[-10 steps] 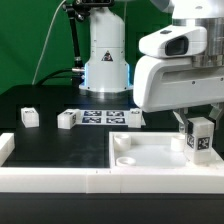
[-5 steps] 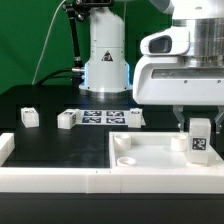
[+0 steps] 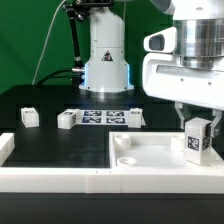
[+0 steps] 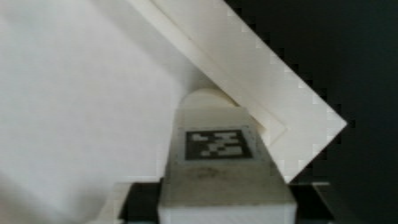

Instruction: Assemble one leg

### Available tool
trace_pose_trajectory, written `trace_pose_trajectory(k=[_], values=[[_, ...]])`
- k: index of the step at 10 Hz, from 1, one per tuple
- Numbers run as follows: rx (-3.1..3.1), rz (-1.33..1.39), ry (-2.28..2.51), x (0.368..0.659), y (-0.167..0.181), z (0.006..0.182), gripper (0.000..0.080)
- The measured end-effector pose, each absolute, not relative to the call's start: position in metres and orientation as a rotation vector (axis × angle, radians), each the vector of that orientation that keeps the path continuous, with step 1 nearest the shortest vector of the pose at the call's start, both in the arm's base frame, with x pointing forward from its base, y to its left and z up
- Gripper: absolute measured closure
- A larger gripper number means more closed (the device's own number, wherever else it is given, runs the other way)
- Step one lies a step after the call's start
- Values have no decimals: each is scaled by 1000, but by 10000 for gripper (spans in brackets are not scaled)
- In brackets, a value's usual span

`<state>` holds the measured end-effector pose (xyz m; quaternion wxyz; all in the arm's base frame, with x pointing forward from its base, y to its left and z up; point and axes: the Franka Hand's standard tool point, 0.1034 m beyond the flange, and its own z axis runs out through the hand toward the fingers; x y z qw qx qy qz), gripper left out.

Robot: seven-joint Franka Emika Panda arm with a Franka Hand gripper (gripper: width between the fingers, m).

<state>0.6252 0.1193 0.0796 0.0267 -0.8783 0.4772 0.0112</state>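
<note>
Black tabletop (image 3: pixel 60 140), green backdrop: leg (image 3: pixel 197 141) upright over corner of white panel (image 3: pixel 155 152), around 3 o'clock.
Pinched in tool (image 3: pixel 198 122), long axis vertical, hanging straight below toward 6 o'clock.

Exterior view looks low across the table (image 3: pixel 60 140); wrist view, close, shares the leg (image 3: pixel 198 138).

Legs, exterior view: 4 in all.
In the jaws: 1, the held leg (image 3: pixel 198 141).
Loose on the black table (image 3: pixel 50 140): 3, counted from the exterior view's left: first loose leg (image 3: pixel 29 116), second loose leg (image 3: pixel 67 120), third loose leg (image 3: pixel 134 118).
Legs, wrist view: 1, the held leg (image 4: pixel 217 150) again.
Large flat white square piece (image 3: pixel 160 157): 1.
Marker board (image 3: pixel 101 117): 1; its tags are too small to count.
Gripper (image 3: pixel 198 126): 1.
Robot base (image 3: pixel 105 60): 1.
</note>
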Motion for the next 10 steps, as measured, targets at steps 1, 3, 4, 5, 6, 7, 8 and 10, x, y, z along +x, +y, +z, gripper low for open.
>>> trace_pose_trajectory(k=[1, 3, 4, 5, 6, 7, 8, 10], values=[[-2632, 35, 1625, 625, 120, 79, 509], [-2466, 46, 1865, 625, 122, 79, 509], [-2408, 53, 1934, 625, 123, 79, 509], [-2305, 71, 2042, 625, 122, 79, 509], [-2241, 86, 2101, 625, 121, 79, 509], [-2223, 90, 2118, 625, 122, 79, 499], [-2245, 89, 2094, 625, 122, 79, 499], [-2323, 85, 2002, 625, 122, 79, 192]])
